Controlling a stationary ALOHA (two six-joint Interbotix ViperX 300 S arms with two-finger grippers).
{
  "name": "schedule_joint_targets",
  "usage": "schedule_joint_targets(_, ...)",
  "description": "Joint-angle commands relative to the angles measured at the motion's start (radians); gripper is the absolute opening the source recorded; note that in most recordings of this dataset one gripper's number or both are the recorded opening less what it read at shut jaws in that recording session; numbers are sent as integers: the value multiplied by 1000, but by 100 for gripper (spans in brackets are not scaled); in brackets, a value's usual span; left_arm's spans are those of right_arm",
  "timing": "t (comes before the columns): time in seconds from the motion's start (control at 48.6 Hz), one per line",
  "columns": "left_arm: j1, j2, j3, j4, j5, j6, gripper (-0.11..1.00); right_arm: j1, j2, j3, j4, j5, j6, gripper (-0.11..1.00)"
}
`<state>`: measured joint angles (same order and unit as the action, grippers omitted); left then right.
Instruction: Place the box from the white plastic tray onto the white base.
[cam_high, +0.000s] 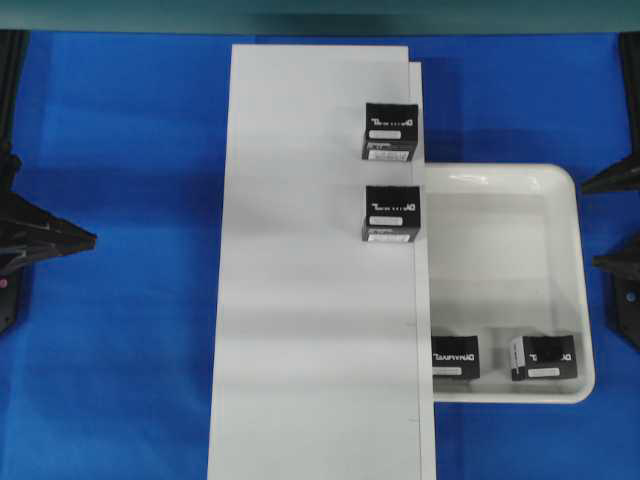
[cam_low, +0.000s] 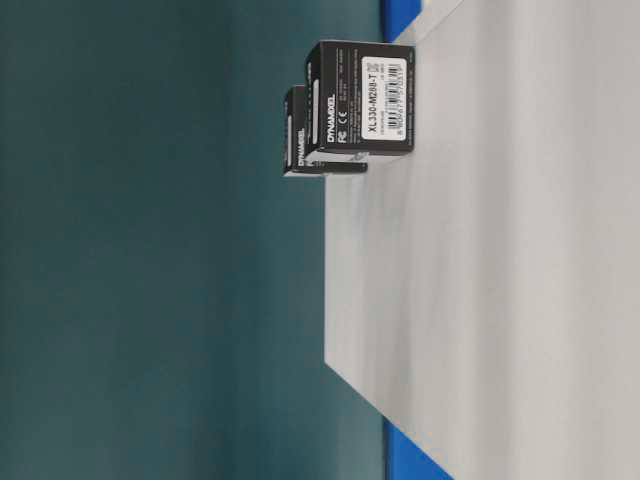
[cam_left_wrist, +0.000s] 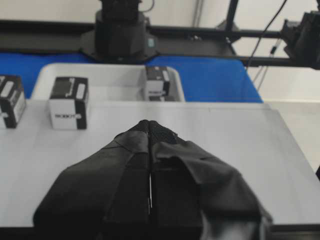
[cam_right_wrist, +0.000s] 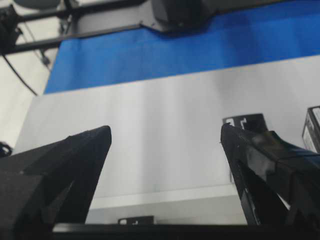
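Two black boxes stand on the long white base (cam_high: 310, 300) along its right edge, one (cam_high: 391, 131) behind the other (cam_high: 392, 213). Two more boxes (cam_high: 455, 357) (cam_high: 543, 357) sit at the near end of the white plastic tray (cam_high: 500, 185), right of the base. My left gripper (cam_left_wrist: 150, 123) is shut and empty, high over the blue cloth left of the base, pointing at the tray (cam_left_wrist: 100, 67). My right gripper (cam_right_wrist: 165, 136) is open and empty, above the tray's edge, facing the base (cam_right_wrist: 150, 115). One box (cam_right_wrist: 245, 121) shows behind its right finger (cam_right_wrist: 240, 150).
Blue table cloth (cam_high: 110, 300) lies on both sides of the base and the tray. Both arm bases stand at the table's left and right edges. The table-level view shows the two boxes (cam_low: 360, 98) on the base against a teal wall.
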<state>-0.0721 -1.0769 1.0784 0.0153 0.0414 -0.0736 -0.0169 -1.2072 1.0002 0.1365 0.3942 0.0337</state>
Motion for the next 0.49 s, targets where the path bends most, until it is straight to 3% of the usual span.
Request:
schedule_joint_targets(0.0, -2, 5, -25, 2, -6, -3, -6, 2, -18, -5, 2, -5, -2, 96)
schedule_joint_targets(0.473, -2, 12, -20, 2, -6, 3, -6, 2, -41, 14, -3, 48, -2, 96)
